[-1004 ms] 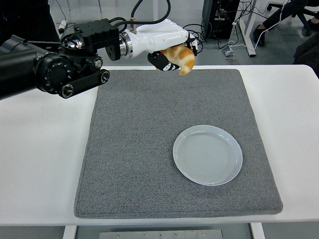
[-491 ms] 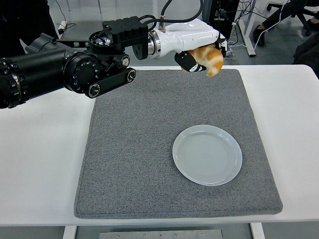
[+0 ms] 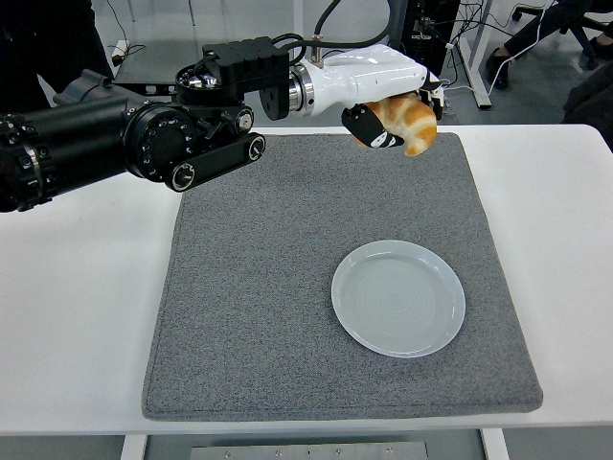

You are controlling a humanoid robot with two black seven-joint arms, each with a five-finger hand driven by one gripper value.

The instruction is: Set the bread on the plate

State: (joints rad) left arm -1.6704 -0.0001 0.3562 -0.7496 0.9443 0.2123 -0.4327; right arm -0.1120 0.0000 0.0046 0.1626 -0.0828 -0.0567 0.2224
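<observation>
No legible text, labels or nos. anywhere.

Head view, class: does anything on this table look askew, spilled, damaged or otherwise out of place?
Nothing stands out. The plate sits flat and empty on the grey mat, which lies square on the white table. The left hand holds the bread above the mat's far edge, intact.

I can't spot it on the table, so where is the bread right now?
In the head view, the bread is held in the left hand, up over the far edge of the grey mat, beyond the empty plate.
</observation>
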